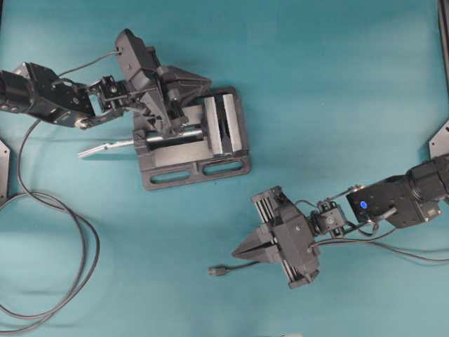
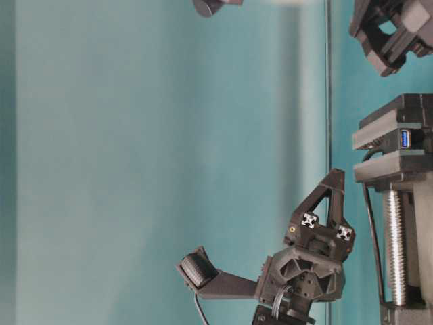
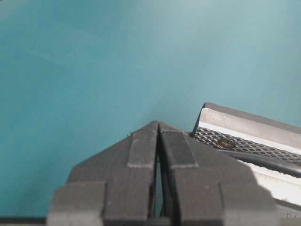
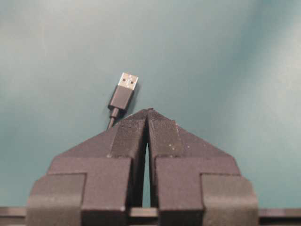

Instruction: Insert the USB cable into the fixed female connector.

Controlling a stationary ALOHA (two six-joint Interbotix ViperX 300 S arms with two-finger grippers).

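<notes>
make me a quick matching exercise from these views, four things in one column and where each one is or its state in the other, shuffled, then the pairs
Things
1. USB cable
2. vise
3. left tool
4. fixed female connector

Place or state
A. shut, tips over the vise
B. blue inside, clamped in the vise
C. plug lying on the teal table, just ahead of the shut right tool
D. dark grey metal, silver screw, standing on the table

Pairs: 1-C, 2-D, 3-A, 4-B

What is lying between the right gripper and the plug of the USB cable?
Nothing: only bare teal table. In the right wrist view, the plug of the USB cable lies just past the shut right gripper, slightly to its left.
</notes>
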